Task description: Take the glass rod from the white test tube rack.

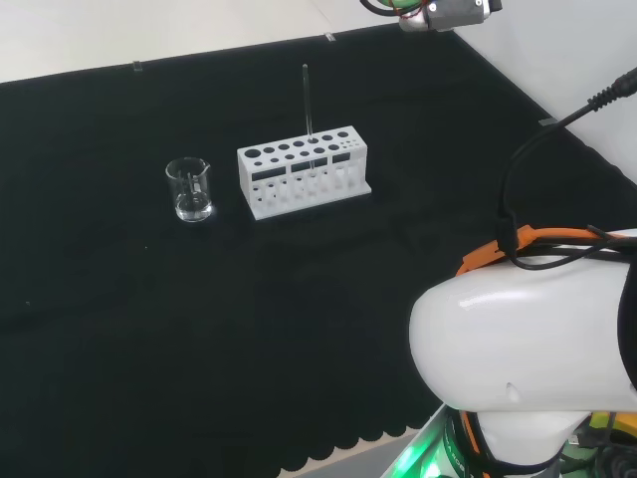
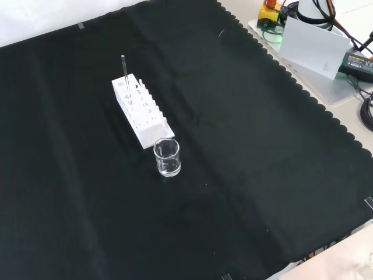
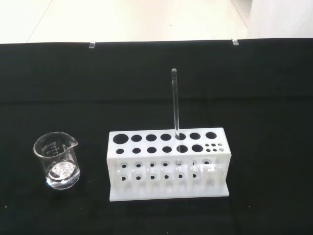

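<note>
Nearest stood the white test tube rack [image 3: 168, 164], glass rod [image 3: 175, 110] upright in it, beaker [image 3: 56, 160] beside; my hand's state I couldn't tell.

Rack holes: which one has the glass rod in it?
On the white test tube rack, the glass rod stands upright in a big hole of the row away from the windowed face, third from the small-hole end; the others are empty.

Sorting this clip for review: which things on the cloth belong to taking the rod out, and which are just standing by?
Part of the job:
- glass rod, upright in a hole of the rack
- white test tube rack, holding the rod

Standing by:
- small clear beaker, apart from the rack, beside one end
- black cloth covering the bench
</note>
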`<state>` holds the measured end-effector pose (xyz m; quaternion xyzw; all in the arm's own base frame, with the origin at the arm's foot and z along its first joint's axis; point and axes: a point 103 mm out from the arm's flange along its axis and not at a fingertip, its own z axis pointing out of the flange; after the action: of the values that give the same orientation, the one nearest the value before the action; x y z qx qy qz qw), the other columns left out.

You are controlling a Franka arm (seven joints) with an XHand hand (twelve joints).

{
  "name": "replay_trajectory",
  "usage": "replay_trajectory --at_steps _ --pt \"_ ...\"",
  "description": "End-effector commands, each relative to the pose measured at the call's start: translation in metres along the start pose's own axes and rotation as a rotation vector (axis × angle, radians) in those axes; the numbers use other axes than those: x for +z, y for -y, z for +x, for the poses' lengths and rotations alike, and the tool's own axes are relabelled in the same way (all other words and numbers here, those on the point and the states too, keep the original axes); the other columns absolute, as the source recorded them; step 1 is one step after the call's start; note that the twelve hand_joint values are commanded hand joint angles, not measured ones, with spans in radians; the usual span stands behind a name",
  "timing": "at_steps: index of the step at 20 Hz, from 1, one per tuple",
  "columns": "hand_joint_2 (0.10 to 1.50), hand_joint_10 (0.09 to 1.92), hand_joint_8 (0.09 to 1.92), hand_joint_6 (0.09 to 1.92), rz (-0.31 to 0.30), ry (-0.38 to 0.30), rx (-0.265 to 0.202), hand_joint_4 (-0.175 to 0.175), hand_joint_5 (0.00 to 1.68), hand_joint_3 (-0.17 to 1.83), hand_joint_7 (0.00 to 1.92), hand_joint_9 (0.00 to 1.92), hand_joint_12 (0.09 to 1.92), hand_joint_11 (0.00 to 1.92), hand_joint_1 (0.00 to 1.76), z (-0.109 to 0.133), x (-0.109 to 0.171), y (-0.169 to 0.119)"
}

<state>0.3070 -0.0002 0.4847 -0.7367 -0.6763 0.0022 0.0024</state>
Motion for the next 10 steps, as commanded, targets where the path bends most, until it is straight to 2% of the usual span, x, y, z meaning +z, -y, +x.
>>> replay_trajectory --at_steps 1,2,3,5,8,10 --pt "1.11 0.09 0.09 0.27 -0.035 0.015 0.124 -0.142 0.22 -0.10 0.52 0.82 0.93 0.66 0.73 0.0000 -0.0464 0.0556" --pt "1.15 0.09 0.09 0.18 -0.035 0.013 0.131 -0.138 0.18 -0.10 0.42 0.68 1.13 0.45 0.67 0.0005 -0.0488 0.0585" --pt "1.17 0.09 0.09 0.11 -0.038 0.013 0.131 -0.136 0.18 -0.11 0.37 0.61 1.25 0.34 0.63 0.0011 -0.0490 0.0590" --pt "1.20 0.13 0.09 0.09 -0.037 0.011 0.132 -0.135 0.18 -0.16 0.31 0.53 1.35 0.25 0.61 0.0014 -0.0482 0.0583" --pt "1.21 0.62 0.40 0.09 -0.031 0.013 0.140 -0.135 0.19 -0.17 0.17 0.31 1.38 0.23 0.61 0.0001 -0.0501 0.0572" --pt "1.22 0.77 0.62 0.09 -0.030 0.014 0.140 -0.135 0.19 -0.17 0.07 0.24 1.39 0.23 0.60 0.0005 -0.0502 0.0565"
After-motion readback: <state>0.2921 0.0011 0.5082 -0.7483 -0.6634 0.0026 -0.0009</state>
